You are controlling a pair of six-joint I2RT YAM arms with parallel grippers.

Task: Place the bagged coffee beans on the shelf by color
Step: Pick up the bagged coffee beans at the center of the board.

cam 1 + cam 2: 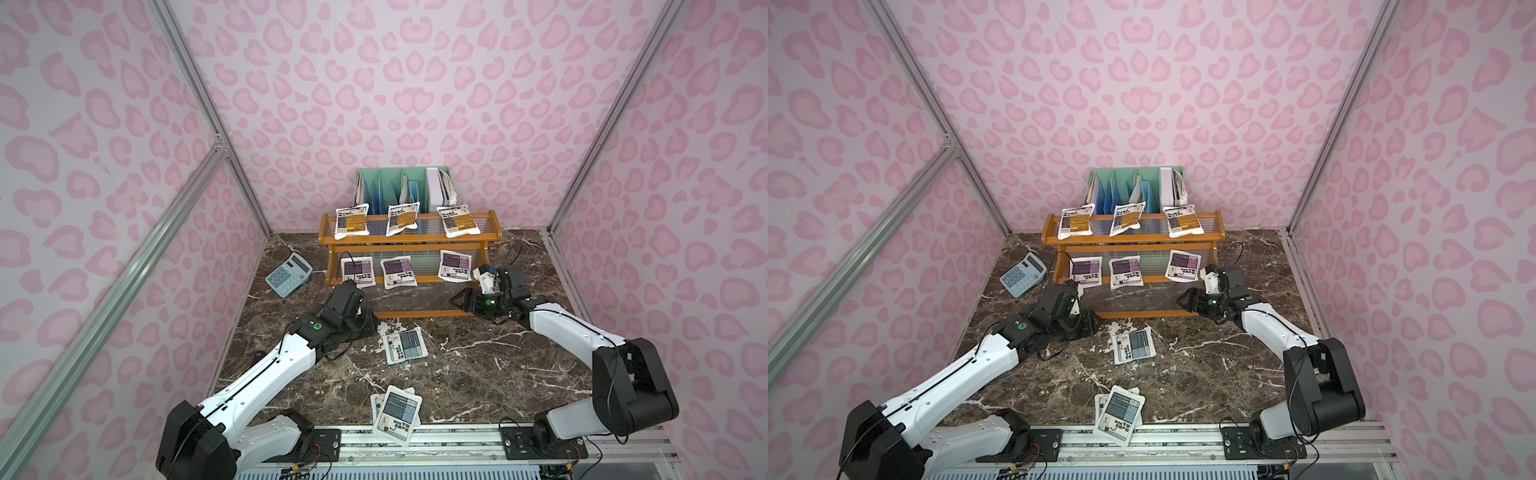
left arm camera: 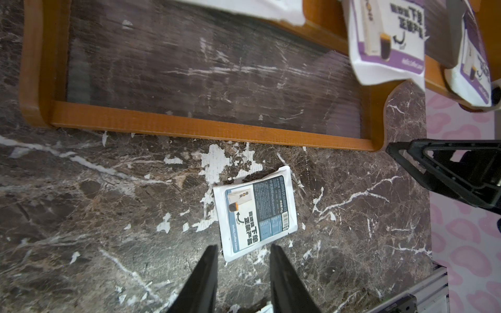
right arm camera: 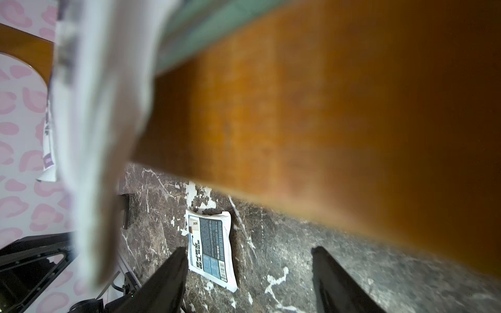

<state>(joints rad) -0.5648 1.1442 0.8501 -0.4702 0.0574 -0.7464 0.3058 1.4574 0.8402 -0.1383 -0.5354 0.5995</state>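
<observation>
The orange-brown shelf holds three yellow-orange bagged coffee beans on its top tier and three purple ones on the middle tier. Its lowest tier is bare. A grey-blue pouch lies flat on the marble just in front of the shelf. Two more overlap at the table's front edge. My left gripper is open and empty, its tips just short of the lone pouch. My right gripper stands wide open, empty, by the shelf's right end.
A light-blue calculator lies left of the shelf. A mint-green file rack stands behind it against the back wall. Pink patterned walls close in on three sides, and an aluminium rail runs along the front edge.
</observation>
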